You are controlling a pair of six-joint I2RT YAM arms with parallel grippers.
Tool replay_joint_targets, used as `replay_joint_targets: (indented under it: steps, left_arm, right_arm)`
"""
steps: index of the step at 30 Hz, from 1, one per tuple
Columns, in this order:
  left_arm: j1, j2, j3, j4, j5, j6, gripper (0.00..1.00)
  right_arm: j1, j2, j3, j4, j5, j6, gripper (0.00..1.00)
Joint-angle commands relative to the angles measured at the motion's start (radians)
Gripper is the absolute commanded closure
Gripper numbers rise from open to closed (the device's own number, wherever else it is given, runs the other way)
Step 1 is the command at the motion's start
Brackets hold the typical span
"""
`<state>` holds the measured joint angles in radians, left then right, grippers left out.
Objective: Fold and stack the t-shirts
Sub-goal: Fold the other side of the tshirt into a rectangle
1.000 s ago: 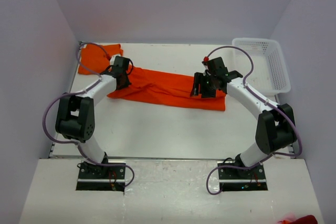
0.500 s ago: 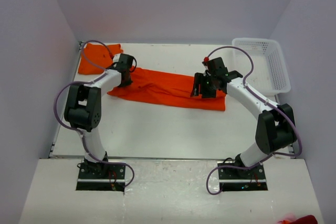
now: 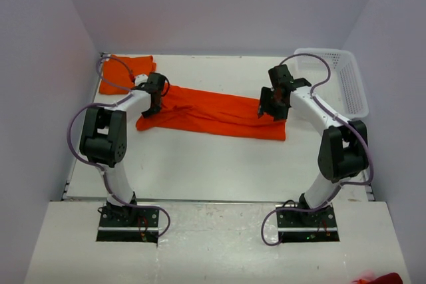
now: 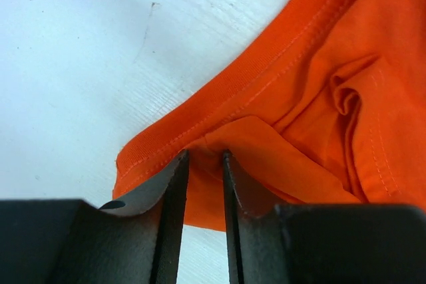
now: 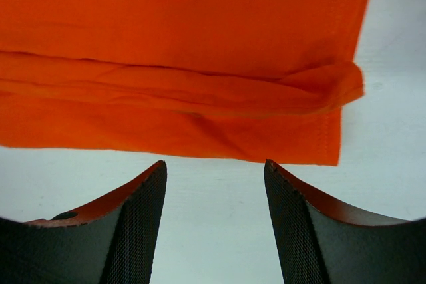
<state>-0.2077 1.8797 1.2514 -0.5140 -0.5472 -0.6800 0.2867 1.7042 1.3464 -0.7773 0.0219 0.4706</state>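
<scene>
A: Across the table's middle, seen from above, one t-shirt (image 3: pixel 213 112) lies stretched in a long band between both arms. A second t-shirt (image 3: pixel 123 72) sits as a compact patch in the far left corner.
B: Up close, the left gripper (image 4: pixel 204 156) is parted just a crack, with hem bunched at its tips. The right gripper (image 5: pixel 214 164) gapes wide over bare table (image 5: pixel 213 231), just short of the other hem.
A: Only the overhead catches the white basket (image 3: pixel 349 91), far right corner.

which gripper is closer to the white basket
Right. The right gripper hovers at the end of the spread shirt nearest the basket; the left gripper is at its opposite end.
</scene>
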Motion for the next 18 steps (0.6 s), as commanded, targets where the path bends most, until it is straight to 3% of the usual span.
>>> replay_joint_targets:
  steps: [1, 2, 4, 8, 18]
  left_arm:
    - [0.017, -0.01, -0.003, -0.003, -0.054, -0.046, 0.7]
    - [0.017, -0.016, -0.007, 0.014, -0.056, -0.046, 0.69]
    - [0.019, -0.046, -0.017, 0.041, -0.08, -0.04, 0.55]
    - [0.018, -0.065, -0.006, 0.055, -0.103, -0.035, 0.47]
    - [0.016, -0.192, -0.075, 0.123, -0.033, -0.032, 0.45]
  right_arm:
    - [-0.049, 0.021, 0.039, -0.088, 0.061, 0.01, 0.39]
    - [-0.058, 0.018, 0.031, -0.086, 0.055, 0.008, 0.39]
    - [-0.084, 0.008, 0.016, -0.083, 0.056, 0.007, 0.39]
    - [-0.11, 0.002, 0.0, -0.085, 0.062, 0.0, 0.38]
    - [-0.135, 0.064, 0.019, -0.085, 0.087, -0.007, 0.39]
